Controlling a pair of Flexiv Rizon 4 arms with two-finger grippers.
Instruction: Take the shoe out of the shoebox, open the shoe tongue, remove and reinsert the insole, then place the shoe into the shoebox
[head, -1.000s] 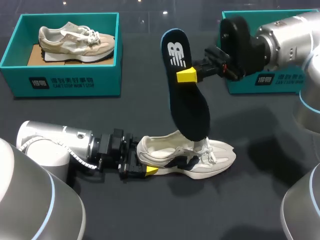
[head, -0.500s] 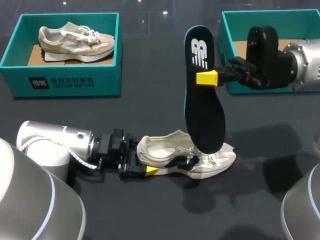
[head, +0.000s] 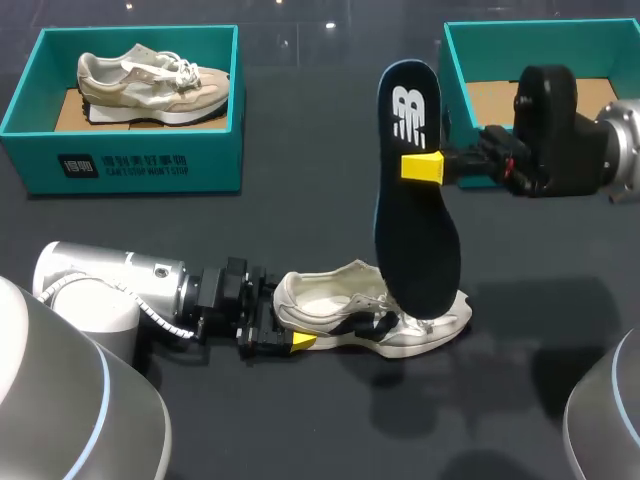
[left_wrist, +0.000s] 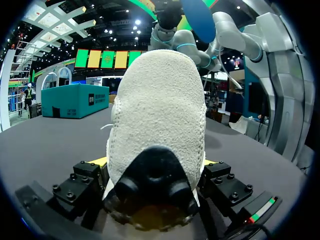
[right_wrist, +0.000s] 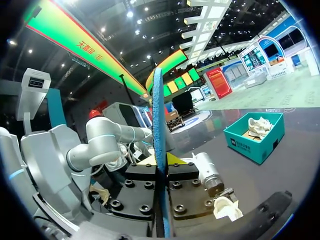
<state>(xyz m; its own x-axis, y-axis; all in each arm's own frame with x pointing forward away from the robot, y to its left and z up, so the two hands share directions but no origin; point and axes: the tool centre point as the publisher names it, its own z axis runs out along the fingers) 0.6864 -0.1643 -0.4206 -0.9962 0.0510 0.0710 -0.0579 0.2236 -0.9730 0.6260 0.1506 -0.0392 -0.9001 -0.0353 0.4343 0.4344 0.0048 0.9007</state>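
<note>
Nearest, at the left of the dark table (head: 300, 240), my left arm lies low and nearly level, and the left gripper (head: 288, 320) is closed onto the heel of the white shoe (head: 370, 318). The left wrist view shows a yellow-tipped finger pressed against each side of the heel, with the jaws spread only as wide as the shoe. The shoe stands on its sole near the middle of the table, heel to the left and toe to the right, its laces loose over the forefoot. Above its toe end hangs the insole (head: 415, 215), dark with a blue edge, held almost upright with its heel end up. Its lower end overlaps the shoe's forefoot in the head view, and I cannot tell whether the two touch. The right gripper (head: 428, 167) comes in from the right and pinches the insole's upper part. In the right wrist view the insole stands edge-on between the two fingers, which are drawn nearly together on its faces. Farther back, at the far left, a teal left shoebox (head: 130, 165) holds a tan shoe (head: 150, 75) lying with its toe to the right. At the far right, behind the right arm, stands the teal right shoebox (head: 460, 60), showing brown card inside.
</note>
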